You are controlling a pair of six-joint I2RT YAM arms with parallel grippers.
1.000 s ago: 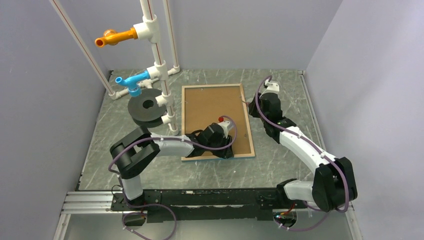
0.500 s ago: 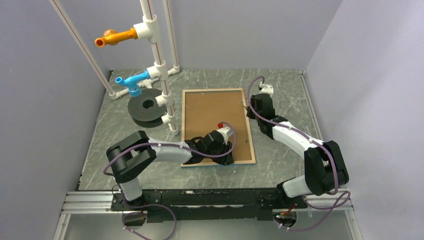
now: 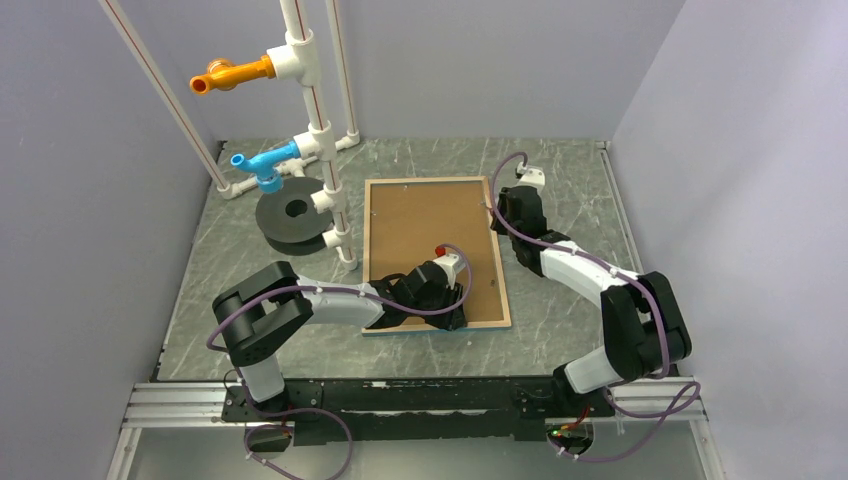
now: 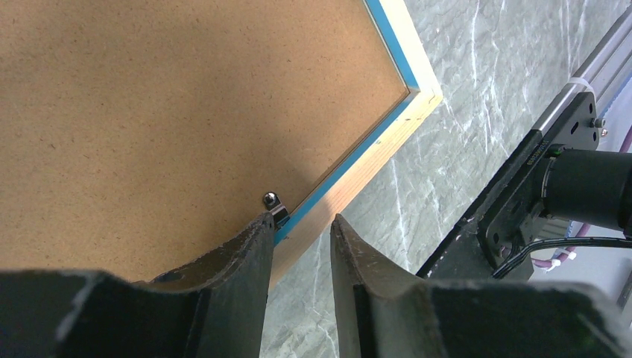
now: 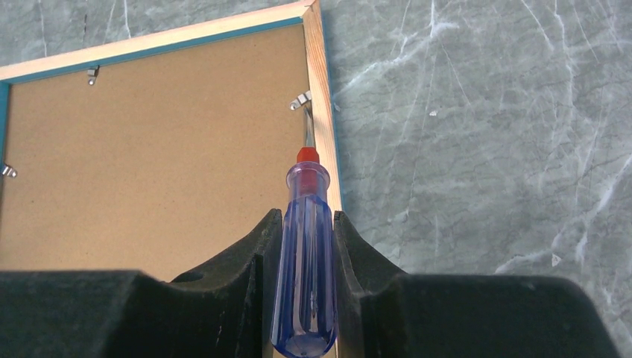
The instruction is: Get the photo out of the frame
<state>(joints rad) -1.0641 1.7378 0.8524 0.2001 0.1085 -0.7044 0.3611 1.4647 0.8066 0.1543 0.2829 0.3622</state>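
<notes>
While the right hand [image 5: 305, 220] clamps the blue-handled screwdriver [image 5: 305, 268] between its fingers, the blade reaches up the picture to a small metal clip [image 5: 299, 100]. This sits on the right rim of the frame [image 5: 322, 67], near the upper right corner of the backing board [image 5: 149, 164].

The left hand [image 4: 300, 224] has its fingers parted with nothing between them. It is over the frame's near rim at the lower middle of its wrist view, one finger touching a second clip [image 4: 273, 203].

The frame lies face down in the middle of the tabletop [image 5: 484, 149], board uppermost. The photo is not visible and is presumably beneath that board.

The step in hand looks like freeing the retaining clips. Next, the blade tip must catch the metal clip and turn or lever it clear of the board, while the left hand steadies the frame against sliding.
</notes>
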